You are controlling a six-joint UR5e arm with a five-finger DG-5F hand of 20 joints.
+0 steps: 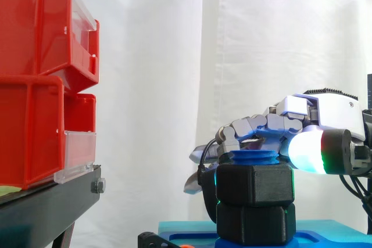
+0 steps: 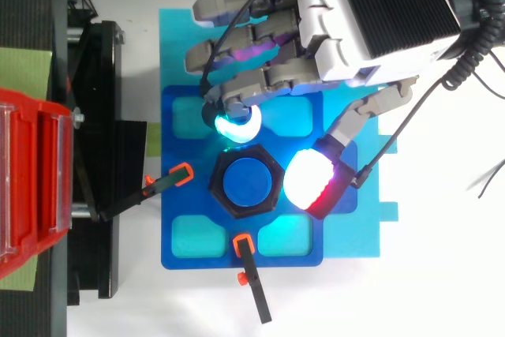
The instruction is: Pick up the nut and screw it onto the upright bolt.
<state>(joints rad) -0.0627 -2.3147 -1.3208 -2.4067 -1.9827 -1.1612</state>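
- Two black hexagonal bodies are seen stacked on the bolt [image 1: 256, 158]. The upper one is taken as the nut [image 1: 254, 184]. Whether the lower one is a second nut or part of the bolt's seat cannot be told.
- Progress, as judged: the pick-up is done and the nut is threaded on. A few blue thread turns are shown above the nut, and its underside is seen touching the lower body. At most a last tightening and the release are thought to be left.
- Axis: the bolt is stood upright, long axis vertical, tip upward. The nut is seated square on it, bore along the same axis, flats facing outward.
- The hand [image 2: 379, 13] is held just above and beside the bolt and is curled round the nut. The red-and-white thumb pad [image 2: 314, 179] is set against one side and a cyan fingertip [image 2: 237, 125] against an adjacent side.
- The blue plate [image 2: 177, 211] is laid under the bolt.
- Two orange-tipped clamps [image 2: 182, 174] are placed on the plate, near the bolt.
- The black stand [image 1: 46, 204] is set well apart from the bolt, opposite the arm's side.
- Red bins [image 1: 35, 79] are stacked on that stand.
- The white curtain [image 1: 174, 56] is hung behind the bolt.
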